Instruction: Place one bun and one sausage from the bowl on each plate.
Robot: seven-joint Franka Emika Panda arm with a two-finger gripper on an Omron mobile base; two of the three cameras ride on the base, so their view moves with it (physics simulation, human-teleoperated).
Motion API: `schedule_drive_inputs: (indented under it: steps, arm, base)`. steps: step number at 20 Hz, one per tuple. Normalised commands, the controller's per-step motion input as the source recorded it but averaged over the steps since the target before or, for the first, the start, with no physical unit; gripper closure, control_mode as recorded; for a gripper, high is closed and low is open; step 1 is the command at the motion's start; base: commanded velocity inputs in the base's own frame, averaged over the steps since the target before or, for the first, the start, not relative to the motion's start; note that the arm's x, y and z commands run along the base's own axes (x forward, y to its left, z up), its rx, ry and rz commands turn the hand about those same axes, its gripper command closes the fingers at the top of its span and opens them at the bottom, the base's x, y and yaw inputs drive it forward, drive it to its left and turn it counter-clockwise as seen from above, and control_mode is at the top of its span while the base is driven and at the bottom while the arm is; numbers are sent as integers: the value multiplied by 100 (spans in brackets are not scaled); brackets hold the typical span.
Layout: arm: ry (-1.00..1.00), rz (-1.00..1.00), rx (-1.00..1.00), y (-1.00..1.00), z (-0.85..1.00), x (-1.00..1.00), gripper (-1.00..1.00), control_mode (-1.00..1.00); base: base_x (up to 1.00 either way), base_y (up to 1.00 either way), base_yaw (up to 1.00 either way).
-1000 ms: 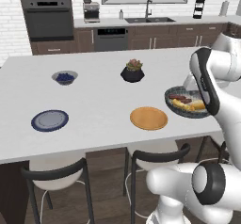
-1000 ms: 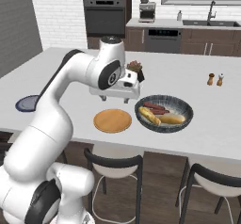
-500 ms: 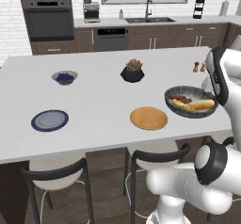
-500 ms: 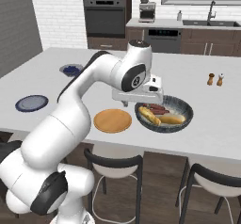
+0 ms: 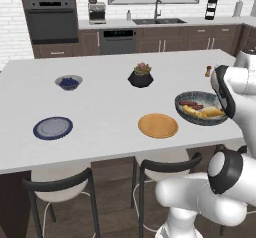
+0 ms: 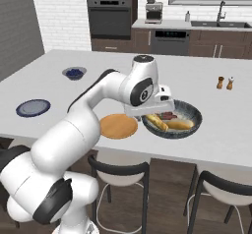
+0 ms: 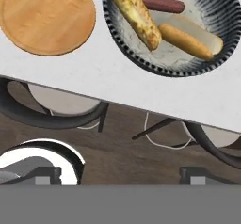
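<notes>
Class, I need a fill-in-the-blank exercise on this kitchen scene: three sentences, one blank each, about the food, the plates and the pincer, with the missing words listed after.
1. The two buns and two sausages lie in the ____, the dark grey bowl.
2. The plate nearest the bowl, with nothing on it, is the ____ one, the orange plate.
3. The dark blue plate carries ____ food.

Missing words: bowl; orange; no
</notes>
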Motion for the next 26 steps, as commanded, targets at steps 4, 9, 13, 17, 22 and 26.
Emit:
schedule_drive_inputs:
  steps: [4,9,13,17,22,26]
  arm:
    - [0,25,-8,-36,-18,18,-100,-100]
    - [0,7,-16,-19,-16,11,-100,-100]
    - [0,4,-14,-21,-18,10,-100,-100]
    - [0,6,-4,-5,-13,26,-100,-100]
    - [0,3,0,0,-20,50,-100,-100]
    - [0,1,0,1,-16,49,-100,-100]
  base:
    - [0,0,0]
    - [0,0,0]
    - [0,0,0]
    - [0,0,0]
    - [0,0,0]
    - [0,0,0]
